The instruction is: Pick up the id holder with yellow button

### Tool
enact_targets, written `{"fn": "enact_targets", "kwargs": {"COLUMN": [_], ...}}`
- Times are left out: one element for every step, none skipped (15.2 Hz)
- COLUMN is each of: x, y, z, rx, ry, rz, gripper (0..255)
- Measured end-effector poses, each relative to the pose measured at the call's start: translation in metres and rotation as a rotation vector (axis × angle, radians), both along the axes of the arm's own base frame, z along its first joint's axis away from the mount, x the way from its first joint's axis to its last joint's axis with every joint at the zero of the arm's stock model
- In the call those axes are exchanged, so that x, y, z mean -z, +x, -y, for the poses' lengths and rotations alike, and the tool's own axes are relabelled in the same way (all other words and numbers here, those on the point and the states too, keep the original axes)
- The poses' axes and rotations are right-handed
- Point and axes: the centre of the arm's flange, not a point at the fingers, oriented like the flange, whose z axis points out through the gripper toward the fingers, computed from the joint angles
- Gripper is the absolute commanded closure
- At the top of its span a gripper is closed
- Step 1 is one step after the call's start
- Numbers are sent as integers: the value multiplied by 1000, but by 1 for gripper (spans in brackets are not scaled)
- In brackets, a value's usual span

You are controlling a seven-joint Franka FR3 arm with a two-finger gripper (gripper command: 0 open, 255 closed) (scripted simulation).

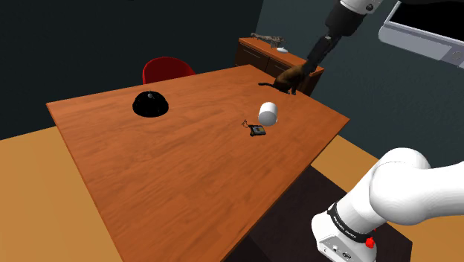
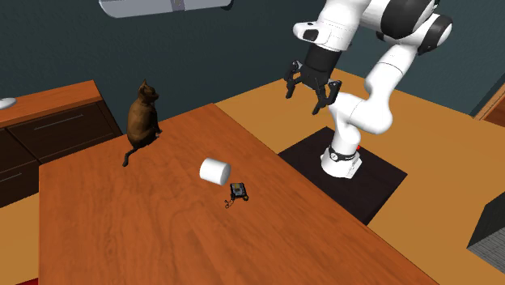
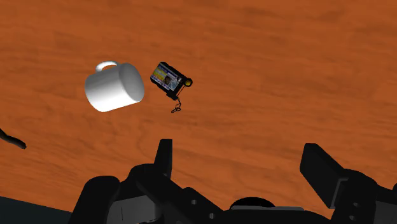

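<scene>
Dark walls surround a wooden counter (image 1: 186,171). Toward its edge nearest the robot's stand lies a small, flat id holder (image 3: 169,79) with a yellow button, just beside a tipped white mug (image 3: 114,87). Black jaws hang spread wide, high above. The holder looks light, thin and slippery; pinching across its narrow width seems best.

Standing here, I can read no words, numbers or brand marks on anything. The face of the id holder (image 3: 167,78), lying on the tabletop (image 3: 286,76) beside the white mug (image 3: 114,87), carries small coloured printed patches, but no letters can be made out.
</scene>
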Motion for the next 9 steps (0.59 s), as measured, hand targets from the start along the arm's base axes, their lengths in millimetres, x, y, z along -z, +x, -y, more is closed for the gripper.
{"fn": "enact_targets", "kwargs": {"x": [0, 6, 14, 25, 34, 46, 56, 68, 77], "y": [0, 2, 9, 12, 17, 24, 30, 34, 42], "z": [0, 1, 5, 10, 11, 15, 18, 22, 25], "rx": [0, -3, -7, -12, -18, -24, -30, -36, -42], "ry": [0, 0, -1, -2, -2, -3, -4, -4, -5], "rz": [0, -1, -1, -2, -2, -3, -3, -3, -2], "gripper": [0, 0, 0, 0, 0, 0, 0, 0, 0]}}
